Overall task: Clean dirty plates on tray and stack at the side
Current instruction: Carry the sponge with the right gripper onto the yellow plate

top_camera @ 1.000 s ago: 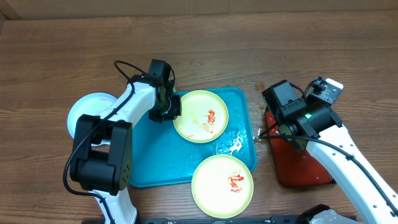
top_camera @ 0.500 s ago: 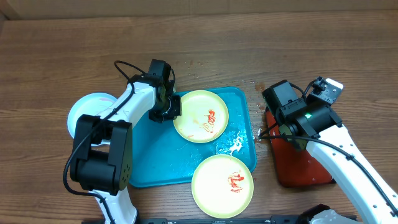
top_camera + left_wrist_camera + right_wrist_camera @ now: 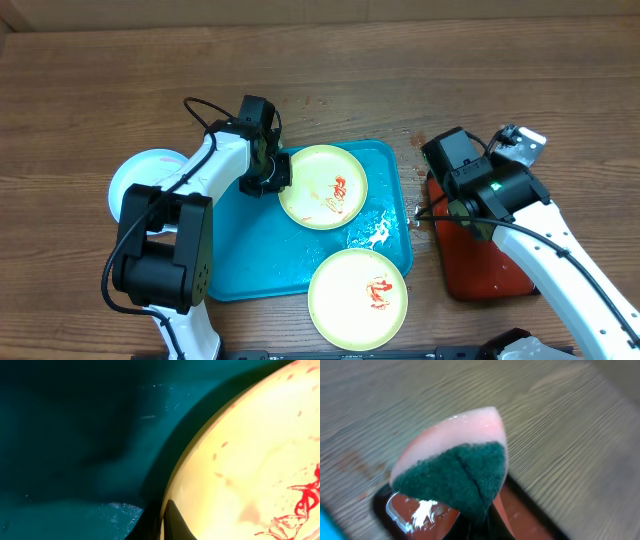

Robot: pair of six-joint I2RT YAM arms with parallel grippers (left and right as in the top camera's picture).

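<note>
Lime-rimmed plate (image 3: 322, 187): left edge pinched between left fingers (image 3: 172, 522) | sponge (image 3: 452, 477): clamped in right fingers (image 3: 475, 529)

We can read no text, label, brand, number or sign in any of the views.
</note>
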